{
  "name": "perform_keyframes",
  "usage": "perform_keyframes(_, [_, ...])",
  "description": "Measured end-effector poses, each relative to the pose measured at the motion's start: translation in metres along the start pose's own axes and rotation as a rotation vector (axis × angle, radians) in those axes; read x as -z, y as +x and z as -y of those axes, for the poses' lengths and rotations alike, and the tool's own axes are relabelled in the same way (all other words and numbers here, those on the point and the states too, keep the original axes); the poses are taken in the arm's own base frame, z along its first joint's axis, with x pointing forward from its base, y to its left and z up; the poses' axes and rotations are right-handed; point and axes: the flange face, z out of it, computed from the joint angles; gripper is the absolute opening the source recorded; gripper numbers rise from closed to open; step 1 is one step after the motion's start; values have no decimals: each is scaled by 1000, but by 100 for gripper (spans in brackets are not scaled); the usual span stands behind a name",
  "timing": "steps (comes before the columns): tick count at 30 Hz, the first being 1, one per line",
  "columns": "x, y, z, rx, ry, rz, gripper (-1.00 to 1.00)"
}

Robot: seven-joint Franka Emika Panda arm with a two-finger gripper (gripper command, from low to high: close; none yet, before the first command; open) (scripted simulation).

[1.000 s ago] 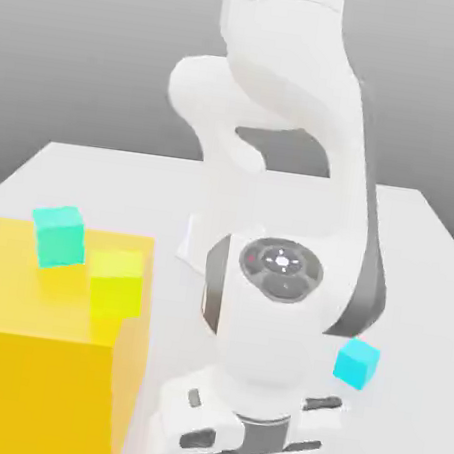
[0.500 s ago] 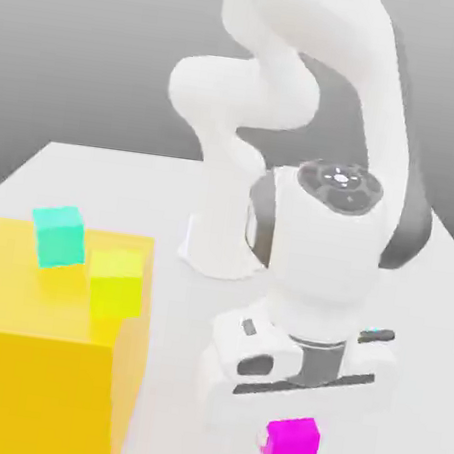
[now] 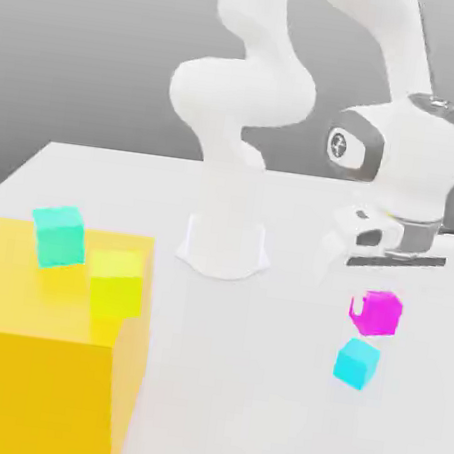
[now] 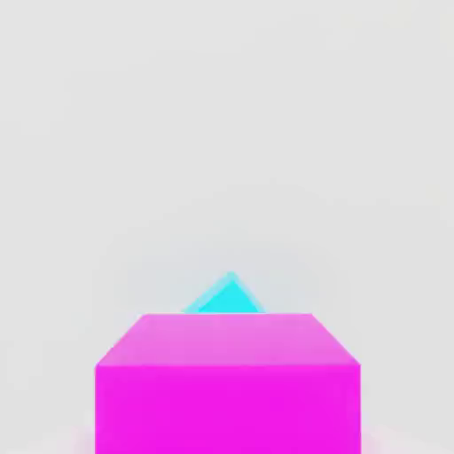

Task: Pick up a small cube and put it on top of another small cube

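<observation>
Exterior view: the tool [image 3: 384, 292] is clamped on the small plain magenta cube [image 3: 376, 313], held in the air just above the small plain cyan cube [image 3: 356, 363] on the white table [image 3: 249, 395]. Transport step nearly complete. Next: align squarely, lower, release.

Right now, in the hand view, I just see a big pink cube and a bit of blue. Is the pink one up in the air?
Observer: Yes, the gripper holds the magenta cube above the table, over the cyan cube, not resting on it.
Operator: Any more cubes?
Observer: Two, a teal cube and a yellow-green cube, on a big yellow block at the exterior view's left.
</observation>
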Motion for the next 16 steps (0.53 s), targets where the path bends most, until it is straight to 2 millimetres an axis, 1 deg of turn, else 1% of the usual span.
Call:
perform_keyframes(2, [-18,-1,-1,1,0,1,-100])
perform_keyframes(3, [-25,-2,-1,2,0,2,100])
perform_keyframes(8, [-25,-2,-1,2,0,2,100])
perform_keyframes(9, [-28,-3,-2,4,0,3,100])
perform_keyframes(10, [-25,-3,-1,5,0,3,100])
perform_keyframes(12, [-12,-3,0,7,-1,1,100])
perform_keyframes(16, [23,-2,0,5,-1,1,100])
